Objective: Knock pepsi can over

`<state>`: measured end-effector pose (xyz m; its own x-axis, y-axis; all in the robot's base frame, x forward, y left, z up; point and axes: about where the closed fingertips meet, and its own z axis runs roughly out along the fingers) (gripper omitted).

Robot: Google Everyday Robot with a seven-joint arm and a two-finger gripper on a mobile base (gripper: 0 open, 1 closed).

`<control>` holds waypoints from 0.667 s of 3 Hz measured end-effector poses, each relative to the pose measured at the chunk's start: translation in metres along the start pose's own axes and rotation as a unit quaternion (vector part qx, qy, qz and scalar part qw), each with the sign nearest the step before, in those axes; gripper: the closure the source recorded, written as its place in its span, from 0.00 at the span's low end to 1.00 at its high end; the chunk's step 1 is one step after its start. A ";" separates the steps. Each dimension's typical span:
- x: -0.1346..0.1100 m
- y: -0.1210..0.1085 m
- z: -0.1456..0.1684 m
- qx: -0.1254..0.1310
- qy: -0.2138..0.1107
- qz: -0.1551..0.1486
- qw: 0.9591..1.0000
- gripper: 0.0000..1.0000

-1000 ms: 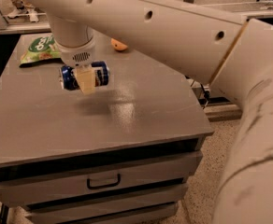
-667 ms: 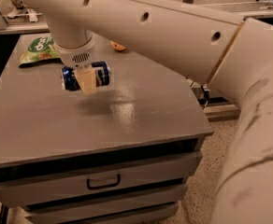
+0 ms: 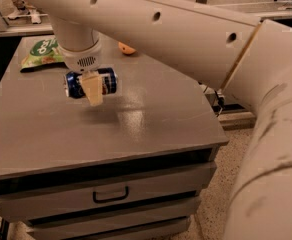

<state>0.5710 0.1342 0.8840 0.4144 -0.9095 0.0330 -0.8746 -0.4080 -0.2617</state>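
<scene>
The pepsi can [image 3: 108, 81], dark blue with a silver end, is on its side in the air above the grey table [image 3: 151, 124], towards the back left. My gripper [image 3: 92, 91] hangs straight down from the big cream arm. It sits in front of the can's middle and hides that part. I cannot tell whether the gripper still holds the can.
A green snack bag [image 3: 45, 52] lies at the table's back left corner. An orange fruit [image 3: 126, 48] sits at the back, partly behind my arm. Drawers with a dark handle [image 3: 111, 195] are below the table's front edge. The floor drops away on the right.
</scene>
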 end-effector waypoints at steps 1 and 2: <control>0.000 0.000 0.000 0.002 0.000 0.000 1.000 0.00; 0.000 0.000 0.000 0.002 0.000 0.000 1.000 0.00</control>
